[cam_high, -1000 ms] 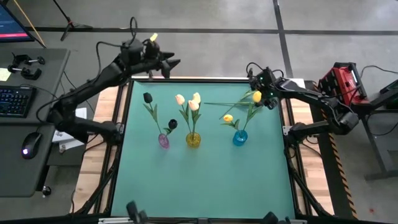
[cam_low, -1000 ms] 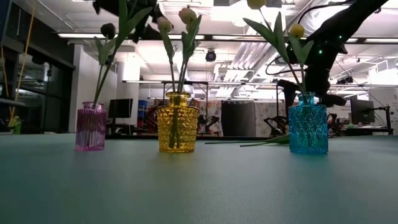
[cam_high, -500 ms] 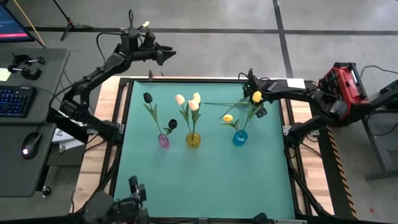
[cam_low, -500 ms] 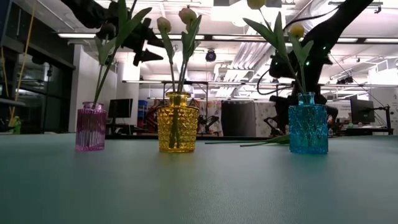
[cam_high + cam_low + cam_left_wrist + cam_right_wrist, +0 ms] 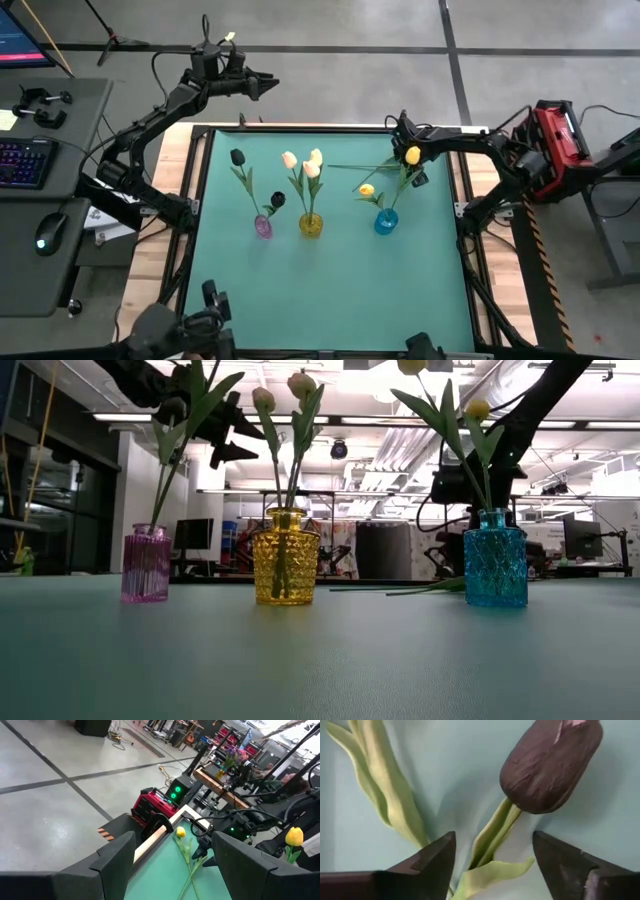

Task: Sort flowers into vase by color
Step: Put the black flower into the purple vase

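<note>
Three vases stand in a row: a pink one (image 5: pixel 263 227) with two black tulips (image 5: pixel 237 157), a yellow one (image 5: pixel 311 224) with cream tulips (image 5: pixel 311 169), and a blue one (image 5: pixel 386 221) with yellow tulips (image 5: pixel 413 154). One more black tulip (image 5: pixel 550 765) lies flat on the mat by the far right corner, its stem (image 5: pixel 350 165) pointing toward the table's left. My right gripper (image 5: pixel 492 865) is open just above it, its fingers on either side of the stem below the head, touching nothing. My left gripper (image 5: pixel 268 79) is open and empty, raised beyond the far edge.
The lying tulip's stem (image 5: pixel 400 590) passes just behind the blue vase (image 5: pixel 495 565), whose yellow tulips lean up close to my right arm. A red box (image 5: pixel 555 135) stands off the table's right side. The near half of the green mat (image 5: pixel 330 300) holds nothing.
My right gripper has come down toward the mat, over the lying black tulip's head end. My left gripper has drawn back and down past the far edge. The flowers and vases have not moved.
</note>
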Motion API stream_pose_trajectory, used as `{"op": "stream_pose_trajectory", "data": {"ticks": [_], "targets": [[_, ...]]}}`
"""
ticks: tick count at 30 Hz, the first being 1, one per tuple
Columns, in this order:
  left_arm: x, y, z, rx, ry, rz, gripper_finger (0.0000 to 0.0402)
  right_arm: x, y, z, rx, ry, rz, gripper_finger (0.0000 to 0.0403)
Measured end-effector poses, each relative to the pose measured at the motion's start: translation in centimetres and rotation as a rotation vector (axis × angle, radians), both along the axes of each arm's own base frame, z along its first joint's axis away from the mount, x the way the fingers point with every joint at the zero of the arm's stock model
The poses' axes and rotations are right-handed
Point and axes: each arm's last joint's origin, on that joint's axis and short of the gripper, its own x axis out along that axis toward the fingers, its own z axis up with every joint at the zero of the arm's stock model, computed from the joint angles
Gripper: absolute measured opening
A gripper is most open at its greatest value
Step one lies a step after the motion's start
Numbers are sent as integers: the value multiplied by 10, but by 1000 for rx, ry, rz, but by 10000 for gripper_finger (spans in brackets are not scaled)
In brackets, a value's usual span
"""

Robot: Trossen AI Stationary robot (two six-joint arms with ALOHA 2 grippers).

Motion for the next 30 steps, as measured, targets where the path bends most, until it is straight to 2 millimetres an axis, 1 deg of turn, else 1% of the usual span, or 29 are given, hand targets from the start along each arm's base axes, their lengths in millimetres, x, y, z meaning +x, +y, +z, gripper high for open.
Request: {"op": "stream_pose_trajectory", "data": {"ticks": [3, 5, 7, 10, 11, 12, 15, 18, 21, 24, 28, 30], "targets": [[0, 0, 0, -5, -4, 1, 252, -3, -2, -3, 16, 18, 5, 220], [1, 0, 1, -16, -17, 4, 252, -4, -2, -4, 19, 25, 38, 188], [1, 0, 3, -10, -36, -3, 252, -5, -1, -2, 10, 35, 78, 144], [2, 0, 8, 13, -73, -41, 252, -8, 0, 6, -59, 72, 134, 54], [2, 0, 9, 20, -87, -53, 252, -9, 1, 12, -101, 94, 153, 28], [3, 0, 11, 28, -100, -65, 252, -10, 3, 19, -142, 97, 170, 15], [3, -1, 16, 53, -139, -109, 252, -12, 9, 47, -278, 72, 200, 17], [4, -2, 19, 64, -162, -140, 252, -17, 22, 78, -435, 49, 237, 5], [4, -2, 21, 43, -187, -164, 252, -25, 37, 108, -616, 60, 247, 6], [9, -6, 27, 35, -234, -197, 252, -37, 50, 138, -818, 61, 257, 2], [19, -17, 44, 57, -347, -269, 252, -52, 61, 178, -1123, 53, 289, 1], [23, -27, 57, 87, -414, -309, 252, -58, 66, 198, -1292, 43, 304, 1]]}}
